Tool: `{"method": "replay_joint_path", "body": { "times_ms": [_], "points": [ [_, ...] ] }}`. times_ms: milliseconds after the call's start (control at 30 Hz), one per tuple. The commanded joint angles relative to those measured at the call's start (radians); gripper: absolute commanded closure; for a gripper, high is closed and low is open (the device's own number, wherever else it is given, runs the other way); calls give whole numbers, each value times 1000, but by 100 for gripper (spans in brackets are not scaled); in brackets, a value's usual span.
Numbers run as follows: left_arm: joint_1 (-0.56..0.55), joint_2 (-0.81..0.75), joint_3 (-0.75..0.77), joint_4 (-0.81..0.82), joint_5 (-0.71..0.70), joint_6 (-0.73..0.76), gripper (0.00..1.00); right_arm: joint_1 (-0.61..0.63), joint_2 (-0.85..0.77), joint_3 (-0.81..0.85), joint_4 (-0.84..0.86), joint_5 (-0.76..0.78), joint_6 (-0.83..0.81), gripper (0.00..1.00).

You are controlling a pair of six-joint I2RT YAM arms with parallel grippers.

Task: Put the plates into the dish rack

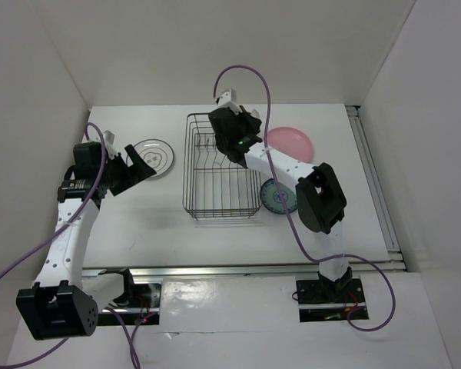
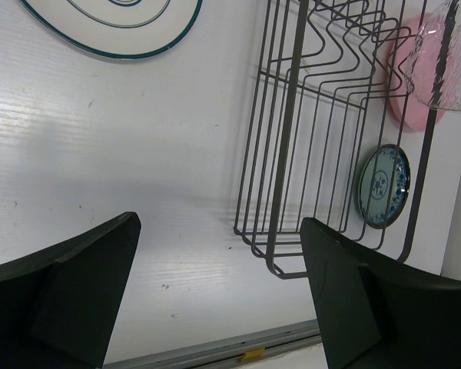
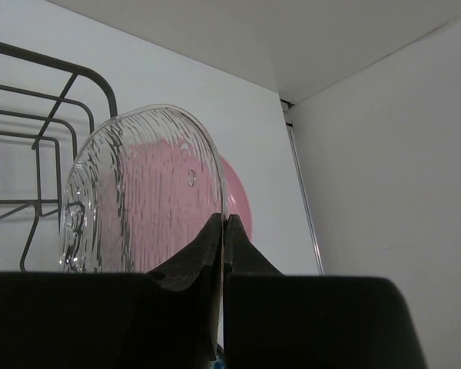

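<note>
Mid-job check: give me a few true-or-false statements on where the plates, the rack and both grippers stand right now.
1. The right gripper is shut on the rim of the clear glass plate. True.
2. The left gripper holds the white ringed plate. False: it is open and empty, and that plate lies on the table beside it.
3. The pink plate stands in the dish rack. False: it lies flat on the table, right of the rack.
4. The blue-green plate lies on the table outside the rack. True.

Bright, even white light, faint soft shadows on the table (image 1: 138, 223), wrist views slightly soft
</note>
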Motion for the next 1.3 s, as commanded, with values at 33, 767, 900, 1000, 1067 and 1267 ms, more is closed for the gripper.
{"method": "replay_joint_path", "body": {
  "times_ms": [33,767,900,1000,1067,1267],
  "points": [
    [7,-11,-5,29,20,27,1,-6,-43,59,19,21,17,100],
    [7,-21,-5,29,20,27,1,53,16,19,70,21,-23,100],
    [7,-21,-5,29,20,27,1,53,25,19,90,30,-32,100],
    [7,-21,-5,29,20,27,1,53,25,10,102,30,-44,100],
    [7,-21,-5,29,29,27,1,53,16,10,102,30,-44,100],
    [7,-21,-5,29,29,27,1,53,16,1,102,30,-45,100]
  ]
}}
